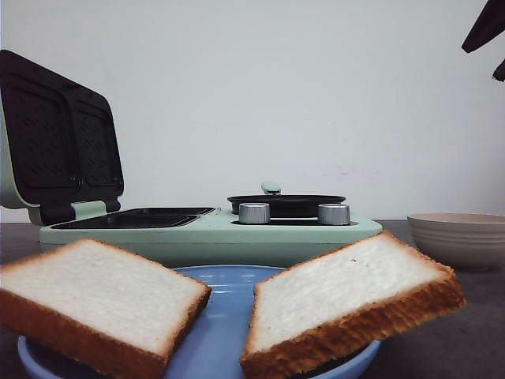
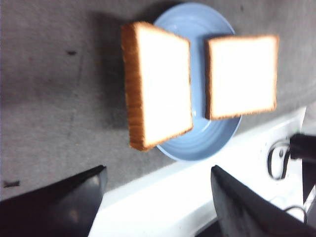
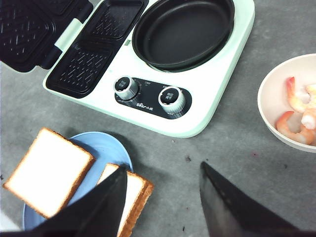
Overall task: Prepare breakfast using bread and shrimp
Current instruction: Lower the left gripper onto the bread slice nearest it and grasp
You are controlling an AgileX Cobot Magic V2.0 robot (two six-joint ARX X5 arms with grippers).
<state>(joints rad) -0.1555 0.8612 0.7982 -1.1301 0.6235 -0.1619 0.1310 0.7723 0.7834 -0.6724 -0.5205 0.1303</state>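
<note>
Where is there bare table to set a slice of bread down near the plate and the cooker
Bare grey table lies between the cooker, the blue plate and the shrimp bowl, in the right wrist view. More bare table lies beside the plate on the side away from the cooker. The plate is crowded: two bread slices overhang it.

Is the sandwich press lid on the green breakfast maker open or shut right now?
Open. The black ridged lid stands tilted back, leaving the grill plates on the mint-green breakfast maker exposed and empty.

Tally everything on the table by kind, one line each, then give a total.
Bread slices: 2
Blue plate: 1
Breakfast maker: 1
Beige bowl: 1
Shrimp in the bowl, first: at least 2 visible, the rest cut off at the frame edge
Total: at least 7
</note>
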